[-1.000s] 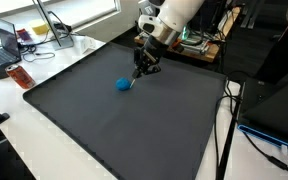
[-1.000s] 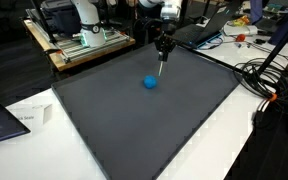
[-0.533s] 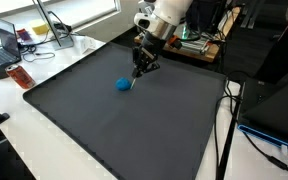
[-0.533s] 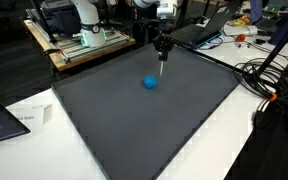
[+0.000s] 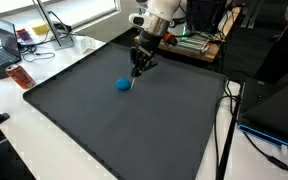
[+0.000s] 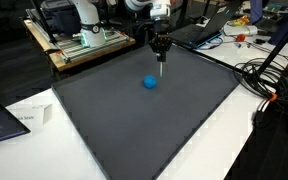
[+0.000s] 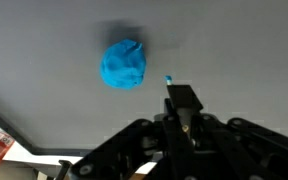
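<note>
My gripper [image 5: 138, 66] stays clenched on 1 pen [image 6: 161, 66]; over the last second it has shifted slightly sideways. The ball [image 7: 123, 64] lies on the mat [image 5: 134, 130] below, near the pen's tip, not touching it.

The arm [image 5: 164, 12] is built of rounded white segments, and darker bands are seen where these segments are joined. In both exterior views a black part is fitted at the end of the white shell. The gripper [image 5: 137, 71] is black all over and is made of short bars that are linked together. In the wrist view its fingers [image 7: 134, 140] are shown as dark, angular links with a matt surface.
</note>
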`<act>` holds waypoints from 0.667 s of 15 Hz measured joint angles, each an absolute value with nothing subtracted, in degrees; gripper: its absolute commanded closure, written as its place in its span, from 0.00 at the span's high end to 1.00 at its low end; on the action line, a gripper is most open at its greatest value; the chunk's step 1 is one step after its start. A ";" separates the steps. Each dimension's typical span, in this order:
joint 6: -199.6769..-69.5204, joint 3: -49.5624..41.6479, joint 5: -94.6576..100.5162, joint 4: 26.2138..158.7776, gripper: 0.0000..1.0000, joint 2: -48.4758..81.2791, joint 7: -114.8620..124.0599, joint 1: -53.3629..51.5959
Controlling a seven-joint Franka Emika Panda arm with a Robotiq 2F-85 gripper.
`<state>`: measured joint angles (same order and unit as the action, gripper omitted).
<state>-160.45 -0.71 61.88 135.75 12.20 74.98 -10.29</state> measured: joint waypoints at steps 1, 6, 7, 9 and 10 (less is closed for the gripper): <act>-161.74 -1.22 62.33 136.18 0.03 11.95 74.98 -10.08; -168.12 -3.81 64.30 138.05 0.03 10.87 74.98 -9.17; -169.45 -4.31 64.61 138.30 0.03 10.81 74.98 -8.97; -172.69 -5.35 65.27 138.91 0.03 10.81 74.97 -8.51; -174.40 -5.92 65.86 139.28 0.03 10.81 74.97 -8.27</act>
<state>-174.40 -5.92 65.86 139.28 10.81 74.97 -8.27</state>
